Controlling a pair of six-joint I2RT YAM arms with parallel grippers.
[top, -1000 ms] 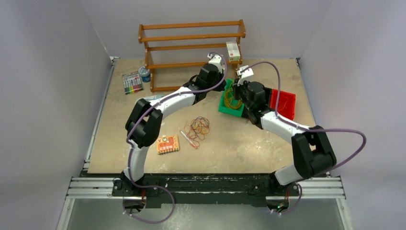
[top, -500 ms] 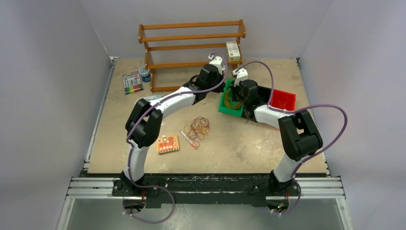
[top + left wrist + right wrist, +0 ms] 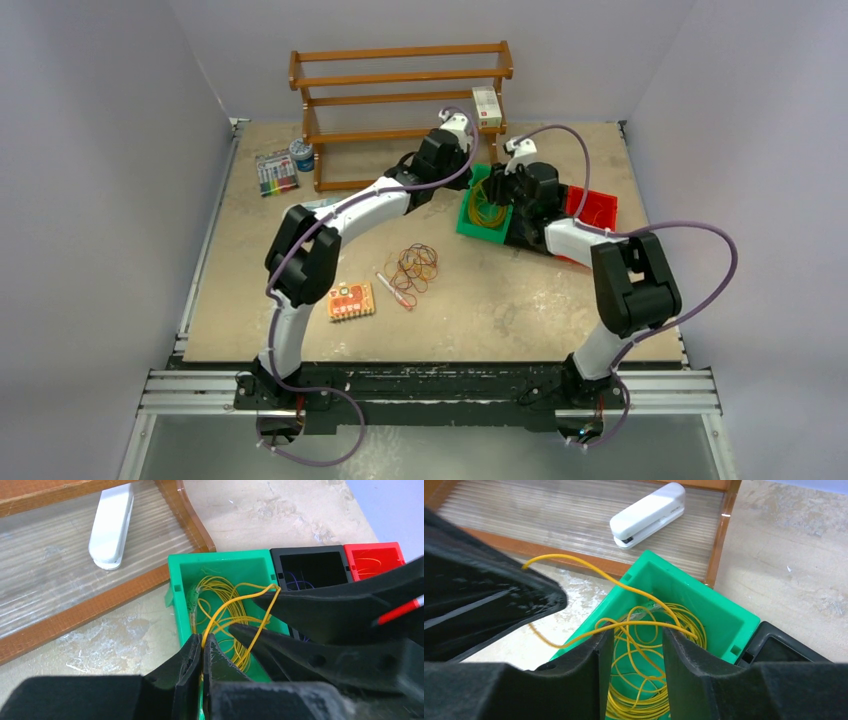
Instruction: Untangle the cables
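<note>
Your left gripper (image 3: pixel 202 645) has its fingers pressed together on a strand of the yellow cable (image 3: pixel 227 611), pinching it just above the green bin (image 3: pixel 220 562). From the pinch the strand rises in a loop toward 1 o'clock and goes down into the coil, which lies inside this bin. Your right gripper (image 3: pixel 634 642) stands over the same bin with its fingers spread. One yellow strand crosses the gap between them, and I cannot tell whether it touches the pads.

In the top view the green bin sits at about 2 o'clock from the middle of the table (image 3: pixel 560 320). The black bin (image 3: pixel 307 555), with dark blue strands inside, is just beside it at 3 o'clock, and the red bin (image 3: pixel 375 552), with orange strands, comes after. A loose tangle (image 3: pixel 415 265) of red and dark cables lies near the middle of the table, well apart from both grippers. In the right wrist view a white stapler (image 3: pixel 648 514) lies on the lowest shelf of the wooden rack (image 3: pixel 400 52), at 12 o'clock from the green bin.
</note>
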